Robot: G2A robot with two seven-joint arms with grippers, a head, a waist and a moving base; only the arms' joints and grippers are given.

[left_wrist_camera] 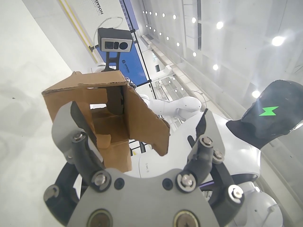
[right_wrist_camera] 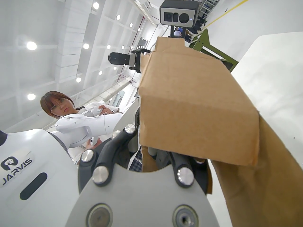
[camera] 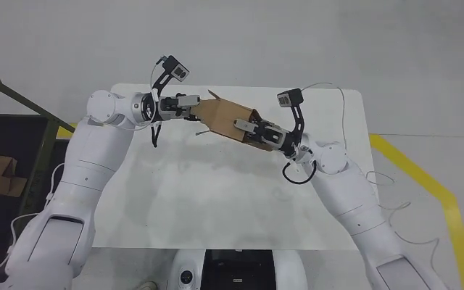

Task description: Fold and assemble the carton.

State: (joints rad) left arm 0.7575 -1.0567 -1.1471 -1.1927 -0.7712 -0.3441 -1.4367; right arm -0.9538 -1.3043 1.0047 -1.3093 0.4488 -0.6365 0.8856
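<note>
A white counter (camera: pixel 217 196). Above it hangs a cardboard carton (camera: pixel 225 116), one end pinched in the right pincer (camera: pixel 246 127), likely steadied so the spread left pincer (left_wrist_camera: pixel 138 112) can fold its flaps.

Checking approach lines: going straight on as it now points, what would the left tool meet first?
The carton: its open end and flap lie right ahead of the open left tool; depth unclear.

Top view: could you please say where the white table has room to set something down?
Bare: the near half of the white table, between the arms, and its far right corner. Crowded: the far middle, where left gripper and right gripper meet the brown cardboard carton.
</note>
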